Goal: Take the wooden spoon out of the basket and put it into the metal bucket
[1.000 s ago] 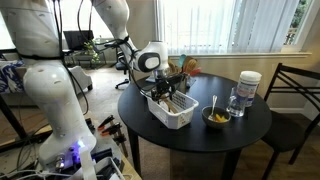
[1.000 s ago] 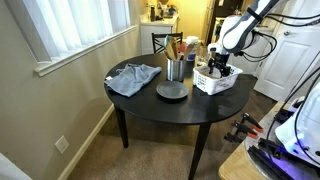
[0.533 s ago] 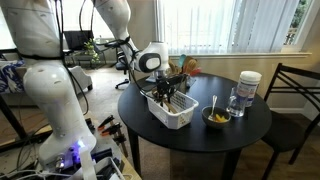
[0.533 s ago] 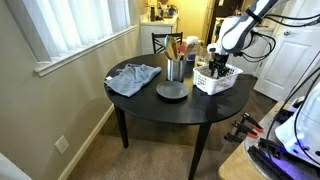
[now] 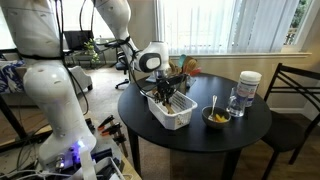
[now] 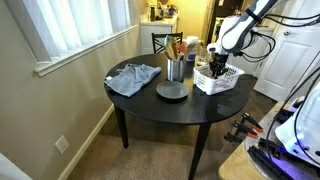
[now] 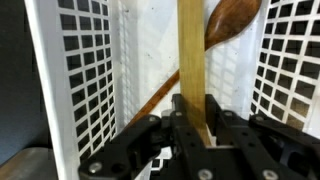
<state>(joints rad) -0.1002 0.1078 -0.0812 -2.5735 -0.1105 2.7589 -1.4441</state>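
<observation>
In the wrist view my gripper [image 7: 193, 112] reaches down into the white slotted basket [image 7: 85, 80], and its jaws are shut on the flat, light tan handle of the wooden spoon [image 7: 192, 55]. The handle runs straight up the picture from between the fingers. In both exterior views the gripper [image 5: 166, 88] [image 6: 217, 66] sits low in the basket [image 5: 180, 118] [image 6: 228, 84] near the table's edge. The small grey metal bucket [image 6: 175, 70] stands beside the basket with brown utensils upright in it.
A darker brown spoon [image 7: 232, 20] lies slantwise in the basket under the tan handle. On the round dark table are a yellow-filled bowl [image 5: 216, 117], a clear jug, a white tub, a dark plate [image 6: 171, 91] and a grey-blue cloth [image 6: 133, 77]. A chair [image 5: 295, 95] stands close by.
The jaws have closed onto the tan handle. The arm and the basket have hardly moved.
</observation>
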